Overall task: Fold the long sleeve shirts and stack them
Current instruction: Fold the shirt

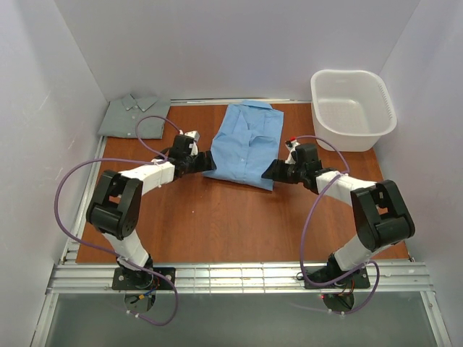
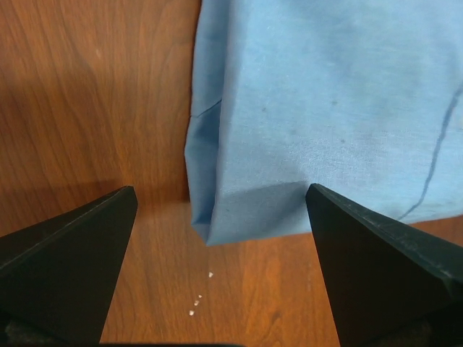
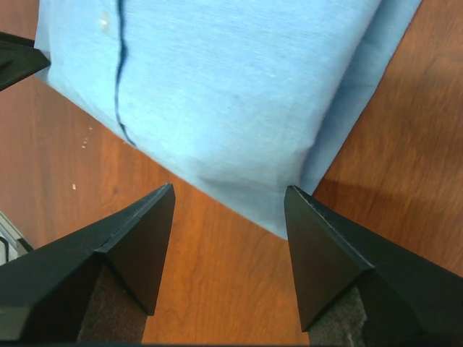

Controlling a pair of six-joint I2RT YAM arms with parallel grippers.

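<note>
Sky-blue shirt [image 1: 244, 144] lies outside the white basket [image 1: 352, 74], left gripper [image 1: 207, 162] and right gripper [image 1: 269, 172] both open at its near corners.

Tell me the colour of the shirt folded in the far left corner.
That shirt is muted grey-green; the top external view shows it best.

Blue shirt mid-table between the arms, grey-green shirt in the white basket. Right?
No. Top view: the grey-green shirt lies folded at the far-left corner, outside the white basket. The blue shirt is mid-table between the left arm and right arm.
</note>
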